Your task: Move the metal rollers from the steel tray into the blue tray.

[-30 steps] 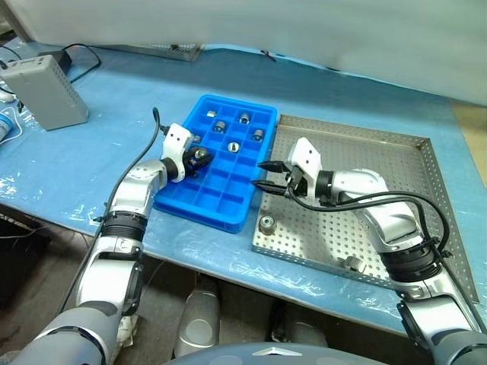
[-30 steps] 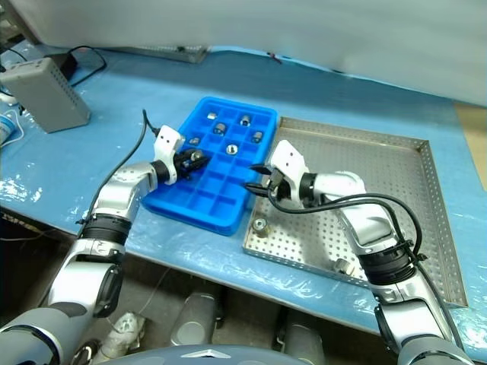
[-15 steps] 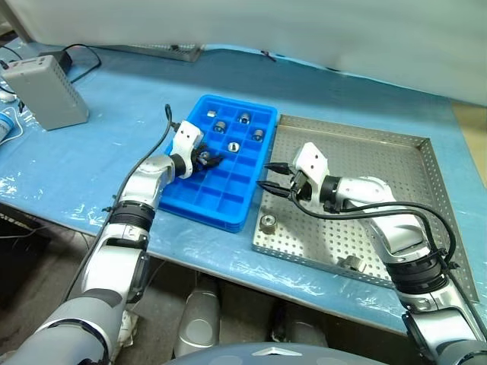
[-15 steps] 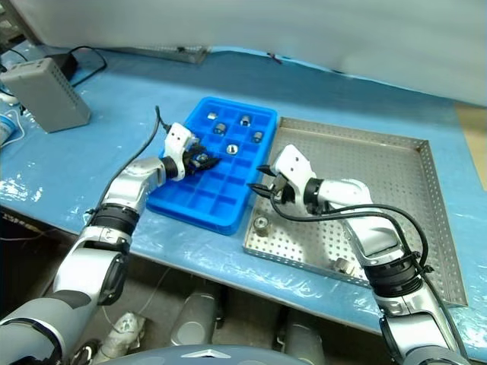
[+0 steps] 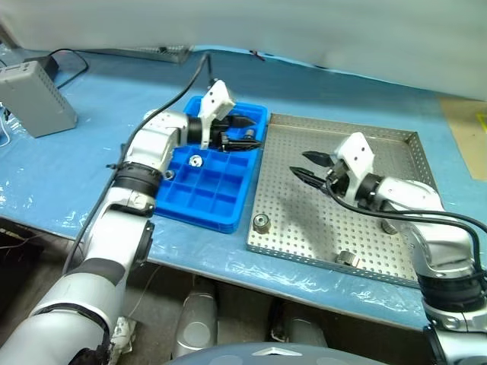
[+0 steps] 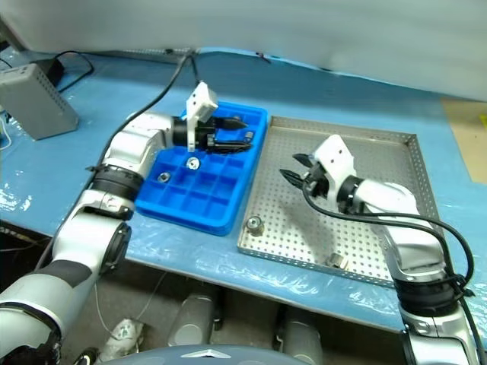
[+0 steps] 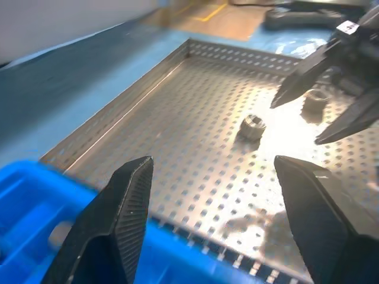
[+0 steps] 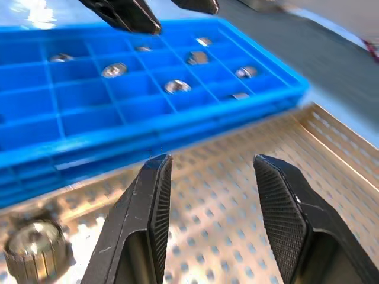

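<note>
The blue tray (image 5: 199,216) lies left of the steel tray (image 5: 319,220) and holds several metal rollers, one of them (image 5: 195,160) in a middle compartment. My left gripper (image 5: 255,131) hangs open and empty above the blue tray's far right part, pointing toward the steel tray. My right gripper (image 5: 299,163) is open and empty above the middle of the steel tray. Loose rollers rest on the perforated floor near the front left corner (image 5: 261,222) and the front rim (image 5: 347,259). The left wrist view has two rollers (image 7: 251,126) on the steel floor beside the right gripper's fingertips (image 7: 296,83).
A grey box (image 5: 34,87) with a black cable stands at the far left of the blue-covered table. A strip of perforated metal (image 5: 163,52) lies along the back edge. Bare tray floor (image 5: 380,152) stretches behind my right gripper.
My left gripper opened, left its roller in the blue tray, then rose and swung right toward the steel tray. The right gripper drew back to the right. The camera view has shifted.
</note>
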Motion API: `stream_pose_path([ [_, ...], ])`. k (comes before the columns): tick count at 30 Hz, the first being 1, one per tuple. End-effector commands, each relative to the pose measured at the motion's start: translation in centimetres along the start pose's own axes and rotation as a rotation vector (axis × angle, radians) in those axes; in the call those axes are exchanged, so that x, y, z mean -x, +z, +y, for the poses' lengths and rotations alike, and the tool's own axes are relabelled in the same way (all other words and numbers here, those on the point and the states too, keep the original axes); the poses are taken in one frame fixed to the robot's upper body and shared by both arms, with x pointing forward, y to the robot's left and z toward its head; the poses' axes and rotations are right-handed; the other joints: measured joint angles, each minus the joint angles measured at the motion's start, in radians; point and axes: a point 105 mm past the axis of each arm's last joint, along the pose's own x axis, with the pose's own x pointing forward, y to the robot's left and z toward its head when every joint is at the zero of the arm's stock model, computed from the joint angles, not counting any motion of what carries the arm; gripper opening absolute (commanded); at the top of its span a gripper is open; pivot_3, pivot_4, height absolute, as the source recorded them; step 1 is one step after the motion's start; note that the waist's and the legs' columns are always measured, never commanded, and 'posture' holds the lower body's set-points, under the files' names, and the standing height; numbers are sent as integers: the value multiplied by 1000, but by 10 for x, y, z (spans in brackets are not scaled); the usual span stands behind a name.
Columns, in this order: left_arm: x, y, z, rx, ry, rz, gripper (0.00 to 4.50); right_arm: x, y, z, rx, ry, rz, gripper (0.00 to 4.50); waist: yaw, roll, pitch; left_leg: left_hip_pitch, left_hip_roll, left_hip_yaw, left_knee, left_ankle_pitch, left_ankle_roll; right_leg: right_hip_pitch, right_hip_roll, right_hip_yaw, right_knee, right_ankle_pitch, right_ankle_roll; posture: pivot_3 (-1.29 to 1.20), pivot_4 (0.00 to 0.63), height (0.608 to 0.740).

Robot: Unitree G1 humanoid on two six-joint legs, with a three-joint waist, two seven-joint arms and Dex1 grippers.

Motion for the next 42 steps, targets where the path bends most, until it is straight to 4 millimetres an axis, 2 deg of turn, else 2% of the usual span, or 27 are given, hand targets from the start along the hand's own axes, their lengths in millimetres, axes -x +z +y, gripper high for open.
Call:
stream_pose_path([
  [1, -29, -4, -20, -44, -163, 24, 3433, 31, 13, -21, 37, -161, -29, 2260, -12, 0, 0, 0, 0, 0, -1, 0, 0, 0, 0, 0, -1, 0, 0, -96, 150, 740],
  [4, -49, -18, -39, -73, -278, 58, 3433, 55, 8, -28, 35, -259, 3, 2260, -37, 0, 0, -1, 0, 1, 0, 0, 3, 1, 0, 0, -4, 0, 1, -148, 150, 740],
  [7, -66, -30, -45, -79, -299, 98, 3433, 68, 5, -21, 25, -305, 18, 2260, -68, 1, 0, 0, 0, 1, -1, 0, 6, 2, 1, 0, -7, 1, 2, -230, 150, 740],
  [10, -71, -30, -50, -88, -346, 97, 3433, 76, 1, -12, 9, -344, 38, 2260, -102, 1, 0, 0, -1, 1, -1, 0, 6, 2, 1, -1, -9, 1, 3, -274, 150, 740],
  [11, -69, -29, -51, -99, -370, 98, 3433, 78, -1, -10, 4, -354, 47, 2260, -111, 1, 0, 0, -1, 1, -1, 0, 6, 2, 1, -1, -9, 1, 4, -281, 150, 740],
  [14, -46, -36, -55, -215, -488, 180, 3433, 83, -4, 1, -19, -361, 61, 2260, -131, 1, 0, 2, -1, 1, -2, -1, 5, 3, 1, -1, -10, -2, 11, -306, 150, 740],
  [17, -30, -24, -49, -265, -509, 243, 3433, 86, -11, 5, -29, -367, 91, 2260, -144, 1, 0, 4, -1, 1, -3, -2, 3, 4, 1, 0, -10, -2, 11, -296, 150, 740],
  [21, -25, -14, -36, -244, -485, 380, 3433, 77, -15, 9, -40, -363, 91, 2260, -140, 0, 0, 2, -2, 1, -1, -2, 3, 5, 0, -1, -10, -2, 11, -289, 150, 740],
  [24, -24, -9, -37, -192, -483, 417, 3433, 69, -16, 15, -53, -344, 78, 2260, -140, 0, 0, 2, -3, 2, 0, -2, 5, 8, -1, 0, -11, -1, 9, -279, 150, 740],
  [31, -14, -28, -64, 21, -472, 576, 3433, 54, -29, 25, -89, -324, 78, 2260, -153, 1, 0, 3, -1, 2, -3, -1, 7, 6, 1, 0, -11, 1, 3, -240, 150, 740],
  [38, 8, -47, -59, 114, -273, 711, 3433, 43, -37, 34, -97, -301, 82, 2260, -150, 1, 0, 4, -1, 3, -1, -2, 5, 8, 1, 0, -10, 1, 4, -206, 150, 740],
  [42, 16, -57, -59, 62, -229, 755, 3433, 38, -41, 38, -103, -279, 83, 2260, -149, 1, -1, 4, -1, 2, -1, -2, 5, 8, 1, 0, -10, -1, 7, -184, 150, 740],
])
